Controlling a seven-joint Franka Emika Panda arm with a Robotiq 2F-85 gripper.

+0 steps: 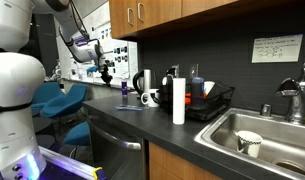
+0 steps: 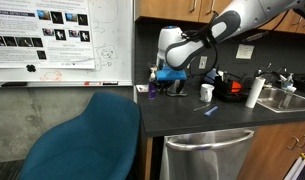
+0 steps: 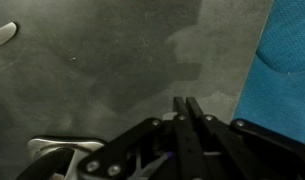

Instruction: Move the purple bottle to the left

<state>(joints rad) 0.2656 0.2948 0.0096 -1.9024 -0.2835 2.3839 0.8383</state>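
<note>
The purple bottle (image 1: pixel 123 92) is small, with a white top. It stands upright on the dark counter near its end and also shows in an exterior view (image 2: pixel 149 90). My gripper (image 1: pixel 106 72) hovers above the counter close beside the bottle, apart from it. In the wrist view its two black fingers (image 3: pixel 187 104) are slightly apart with nothing between them. They point at bare grey counter, and only bits of the bottle show behind the gripper.
A black-and-white mug (image 1: pixel 149 98), a tall white paper-towel roll (image 1: pixel 178 102), a dish rack (image 1: pixel 214 104) and a sink (image 1: pixel 254 128) stand along the counter past the bottle. A blue chair (image 2: pixel 87 135) sits off the counter's end, below a whiteboard (image 2: pixel 57 40).
</note>
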